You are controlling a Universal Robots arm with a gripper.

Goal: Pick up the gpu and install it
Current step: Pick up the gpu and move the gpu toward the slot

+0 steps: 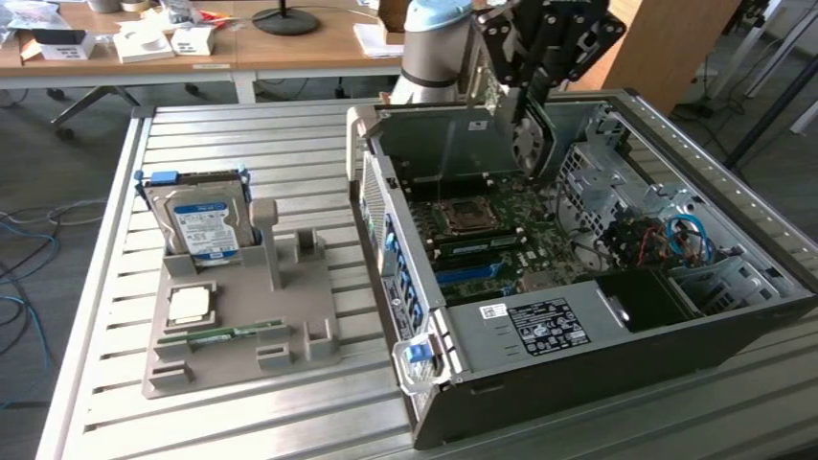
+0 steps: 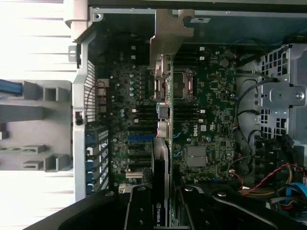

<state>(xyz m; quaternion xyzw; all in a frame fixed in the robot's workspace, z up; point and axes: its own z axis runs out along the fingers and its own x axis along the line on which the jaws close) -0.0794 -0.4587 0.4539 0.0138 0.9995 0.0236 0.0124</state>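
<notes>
My gripper [image 1: 547, 59] hangs above the back half of the open computer case [image 1: 562, 345], shut on the gpu [image 1: 522, 134]. The card hangs edge-down from the black fingers, above the motherboard [image 1: 499, 230] and clear of it. In the wrist view the gpu [image 2: 161, 158] appears edge-on between the fingers [image 2: 139, 208], with its metal bracket [image 2: 169, 33] at the far end. It lines up over the board near the processor socket [image 2: 181, 86]. The blue slot [image 2: 140, 137] lies to one side of the card's edge.
On the exterior view's left a grey holder [image 1: 294, 326] stands on the slatted metal table [image 1: 192, 134], carrying a silver hard drive [image 1: 202, 225], a processor chip [image 1: 190, 305] and a green memory stick [image 1: 237, 333]. Cables and a drive cage [image 1: 665, 240] fill the case's far side.
</notes>
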